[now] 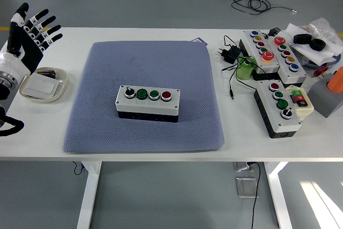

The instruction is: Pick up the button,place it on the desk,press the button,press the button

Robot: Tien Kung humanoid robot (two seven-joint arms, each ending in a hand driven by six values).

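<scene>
One robot hand (29,28), the left, hovers with fingers spread and empty at the desk's (161,151) far-left edge. Rightward and nearer lies the button box (148,103) on the blue mat (144,68), long axis running left-right.

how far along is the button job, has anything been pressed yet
The button box already sits on the blue mat mid-table, so the pick and place look done. Nothing is in hand: the left hand is raised, fingers spread, at the table's left edge above the small dish, far from the box. Whether a press has happened cannot be told; no hand is near the buttons now.
</scene>
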